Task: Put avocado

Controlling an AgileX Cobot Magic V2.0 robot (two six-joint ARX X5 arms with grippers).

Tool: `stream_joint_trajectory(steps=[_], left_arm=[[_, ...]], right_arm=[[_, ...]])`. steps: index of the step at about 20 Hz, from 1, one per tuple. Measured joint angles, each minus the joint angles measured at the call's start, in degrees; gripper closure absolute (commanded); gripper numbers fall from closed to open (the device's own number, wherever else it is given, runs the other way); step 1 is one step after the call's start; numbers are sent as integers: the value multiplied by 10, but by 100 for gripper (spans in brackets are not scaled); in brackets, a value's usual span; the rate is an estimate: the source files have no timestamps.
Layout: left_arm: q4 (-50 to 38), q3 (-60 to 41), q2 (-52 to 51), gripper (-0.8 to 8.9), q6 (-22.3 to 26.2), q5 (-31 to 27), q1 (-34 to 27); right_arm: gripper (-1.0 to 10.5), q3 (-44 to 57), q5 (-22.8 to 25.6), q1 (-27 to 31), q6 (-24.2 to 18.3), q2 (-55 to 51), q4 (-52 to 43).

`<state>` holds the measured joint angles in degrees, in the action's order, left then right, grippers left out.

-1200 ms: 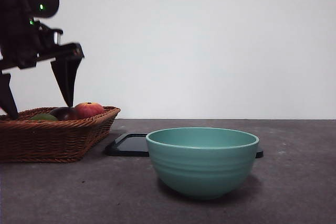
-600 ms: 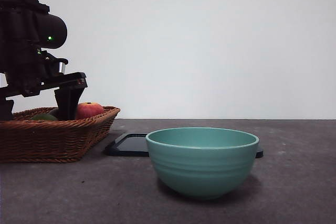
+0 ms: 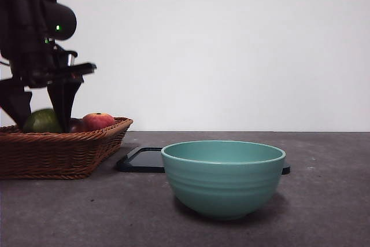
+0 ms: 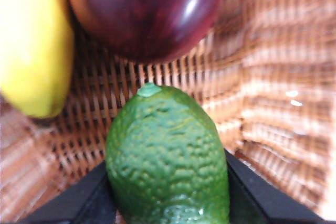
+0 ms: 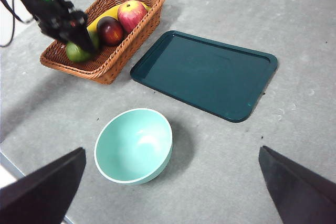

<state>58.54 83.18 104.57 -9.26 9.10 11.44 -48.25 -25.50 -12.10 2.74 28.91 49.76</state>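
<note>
The avocado [image 4: 168,166], dark green and bumpy, sits between my left gripper's [image 4: 169,195] two black jaws, which are shut on it. In the front view the avocado [image 3: 41,121] is only partly above the rim of the wicker basket [image 3: 58,154] at the far left, with the left gripper [image 3: 40,117] around it. The right wrist view shows the avocado [image 5: 76,52] at the basket's near end under the left arm. My right gripper [image 5: 173,192] is open and empty, high above the table.
In the basket [image 5: 113,59] lie a red-orange fruit [image 3: 98,121], a dark maroon fruit [image 4: 152,14] and a banana [image 4: 31,51]. A teal bowl [image 3: 222,177] stands in front of a dark tray [image 5: 210,74] right of the basket.
The left gripper went down into the basket and shut on the avocado. The bowl and tray have not moved.
</note>
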Motion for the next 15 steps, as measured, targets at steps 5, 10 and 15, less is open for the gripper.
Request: stream_joint_trajectory(steps=[5, 10, 15], left_arm=[[19, 3, -96, 693, 3, 32, 41], [27, 6, -157, 693, -3, 44, 139], [4, 6, -160, 693, -4, 45, 239]], right_arm=[[392, 0, 0, 0, 0, 0, 0], [392, 0, 0, 0, 0, 0, 0], [392, 0, 0, 0, 0, 0, 0]])
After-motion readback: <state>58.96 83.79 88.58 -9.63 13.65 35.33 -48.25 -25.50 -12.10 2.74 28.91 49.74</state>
